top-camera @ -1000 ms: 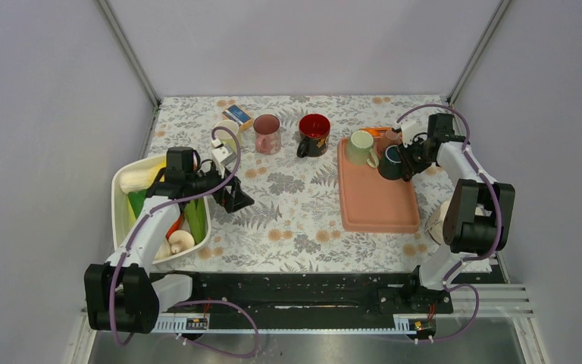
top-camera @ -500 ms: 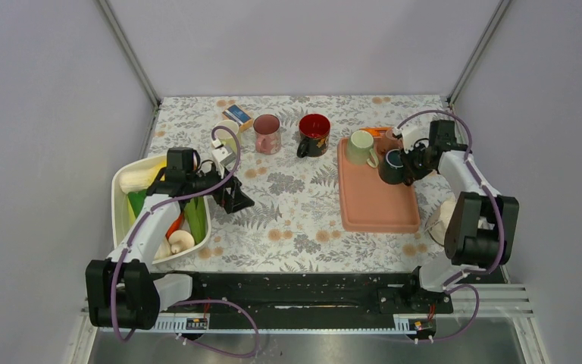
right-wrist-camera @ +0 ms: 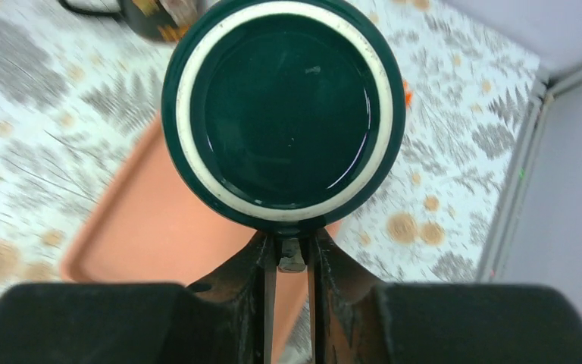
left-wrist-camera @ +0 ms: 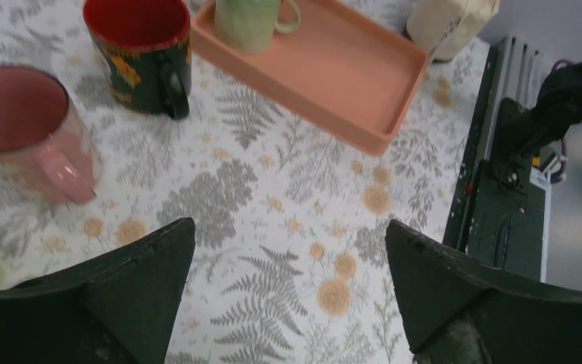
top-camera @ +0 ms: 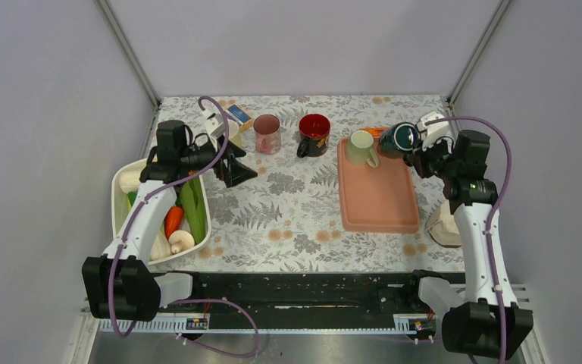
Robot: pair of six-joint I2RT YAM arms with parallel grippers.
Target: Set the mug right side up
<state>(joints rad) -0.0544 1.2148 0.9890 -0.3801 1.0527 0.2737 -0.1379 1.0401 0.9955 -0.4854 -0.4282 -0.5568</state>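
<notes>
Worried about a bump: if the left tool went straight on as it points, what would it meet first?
Probably the bare flowered tablecloth, between the pink mug and the orange tray; depth is unclear.

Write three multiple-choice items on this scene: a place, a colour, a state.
1. The light green mug stands on the tray at its: A far left corner; B middle; C near right corner.
2. The held mug, in the right fingers, is: A pink; B dark green; C red.
3. The left fingers are: A shut on a mug; B shut, empty; C open, empty.
1 A: the top view shows it there. 2 B: the wrist view shows its dark green base. 3 C: they stand wide apart, nothing between.
</notes>
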